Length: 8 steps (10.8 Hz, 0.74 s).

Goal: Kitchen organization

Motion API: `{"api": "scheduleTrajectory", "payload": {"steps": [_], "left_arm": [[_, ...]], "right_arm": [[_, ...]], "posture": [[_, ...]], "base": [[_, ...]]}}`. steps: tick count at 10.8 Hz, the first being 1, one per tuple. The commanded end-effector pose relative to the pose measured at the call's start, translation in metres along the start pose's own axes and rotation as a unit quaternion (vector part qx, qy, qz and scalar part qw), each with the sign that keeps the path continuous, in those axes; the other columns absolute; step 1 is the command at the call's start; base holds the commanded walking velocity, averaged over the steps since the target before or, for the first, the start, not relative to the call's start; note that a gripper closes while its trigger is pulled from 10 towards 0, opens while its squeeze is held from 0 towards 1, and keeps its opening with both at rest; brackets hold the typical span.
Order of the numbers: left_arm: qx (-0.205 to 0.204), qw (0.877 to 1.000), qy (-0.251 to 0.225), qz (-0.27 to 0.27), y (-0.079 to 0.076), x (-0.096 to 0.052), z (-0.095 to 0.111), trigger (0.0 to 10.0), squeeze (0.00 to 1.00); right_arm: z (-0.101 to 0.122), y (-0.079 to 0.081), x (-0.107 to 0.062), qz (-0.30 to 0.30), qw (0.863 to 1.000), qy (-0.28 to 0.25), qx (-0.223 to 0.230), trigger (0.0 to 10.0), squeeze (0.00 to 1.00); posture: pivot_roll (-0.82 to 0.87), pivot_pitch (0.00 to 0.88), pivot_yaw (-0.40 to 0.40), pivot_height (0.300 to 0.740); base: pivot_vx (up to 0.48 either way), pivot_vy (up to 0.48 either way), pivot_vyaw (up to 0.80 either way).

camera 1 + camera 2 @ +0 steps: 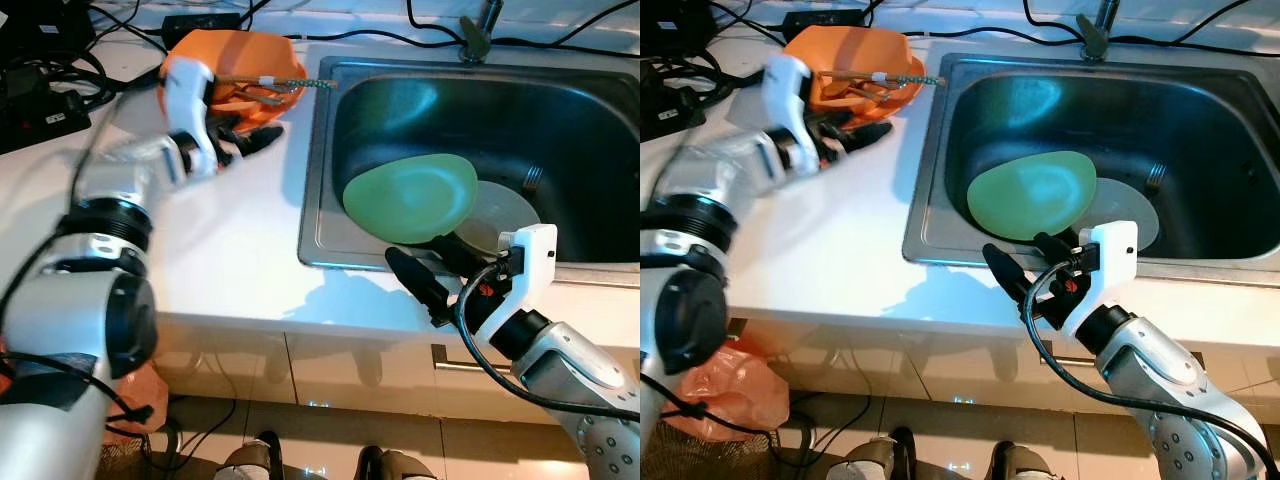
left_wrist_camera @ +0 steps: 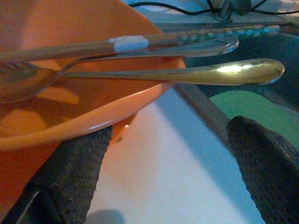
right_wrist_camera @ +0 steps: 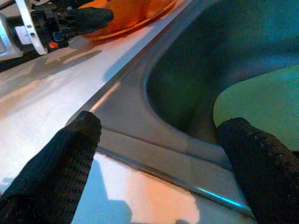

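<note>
An orange bowl (image 1: pixel 240 62) stands on the white counter (image 1: pixel 240 240) just left of the steel sink (image 1: pixel 318 200). A gold spoon (image 2: pixel 187 74) and a taped stick (image 2: pixel 128 43) lie across the bowl. My left gripper (image 1: pixel 245 138) is open at the bowl's near rim, with one finger (image 2: pixel 74 172) under the rim and nothing gripped. A pale green plate (image 1: pixel 410 197) leans in the sink on a grey plate (image 1: pixel 505 215). My right gripper (image 1: pixel 425 252) is open over the sink's front edge, just short of the green plate (image 3: pixel 261 102).
A faucet (image 1: pixel 478 30) rises behind the sink. Black cables and a power strip (image 1: pixel 40 110) lie at the counter's back left. Cupboard fronts with a handle (image 1: pixel 470 362) are below the counter. An orange bag (image 1: pixel 730 390) lies on the floor at the left.
</note>
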<state>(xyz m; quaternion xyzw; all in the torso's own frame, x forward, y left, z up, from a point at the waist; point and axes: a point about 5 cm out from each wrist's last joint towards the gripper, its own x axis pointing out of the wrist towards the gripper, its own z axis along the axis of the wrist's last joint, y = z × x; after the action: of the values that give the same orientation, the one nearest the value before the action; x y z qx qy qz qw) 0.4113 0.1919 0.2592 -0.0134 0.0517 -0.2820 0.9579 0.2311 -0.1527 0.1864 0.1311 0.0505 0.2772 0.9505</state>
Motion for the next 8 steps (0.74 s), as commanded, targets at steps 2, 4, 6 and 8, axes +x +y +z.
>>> {"api": "scheduleTrajectory", "payload": {"steps": [2, 4, 6, 8], "left_arm": [[0.03, 0.999, -0.013, 0.03, 0.012, -0.01, 0.011, 10.0, 0.0], [0.046, 0.996, -0.016, 0.076, 0.023, -0.019, 0.003, 10.0, 0.0], [0.021, 0.992, -0.05, 0.113, 0.027, -0.029, -0.012, 10.0, 0.0], [0.033, 0.977, -0.104, 0.182, 0.024, -0.048, -0.026, 10.0, 0.0]], "right_arm": [[-0.016, -0.006, 0.001, -0.011, 0.999, 0.039, 0.017, 10.0, 0.0], [-0.015, -0.006, 0.005, -0.007, 0.999, 0.033, 0.017, 10.0, 0.0], [-0.015, -0.003, 0.017, 0.009, 0.999, 0.026, 0.018, 10.0, 0.0], [-0.012, -0.004, 0.031, 0.024, 0.999, 0.017, 0.018, 10.0, 0.0]], "posture": [[-0.07, 0.171, 0.006, 0.74], [-0.05, 0.168, 0.005, 0.74], [-0.01, 0.149, -0.008, 0.74], [0.03, 0.126, -0.024, 0.74]], "base": [[0.0, 0.0, 0.0], [0.0, 0.0, 0.0], [0.0, 0.0, 0.0], [0.0, 0.0, 0.0]]}}
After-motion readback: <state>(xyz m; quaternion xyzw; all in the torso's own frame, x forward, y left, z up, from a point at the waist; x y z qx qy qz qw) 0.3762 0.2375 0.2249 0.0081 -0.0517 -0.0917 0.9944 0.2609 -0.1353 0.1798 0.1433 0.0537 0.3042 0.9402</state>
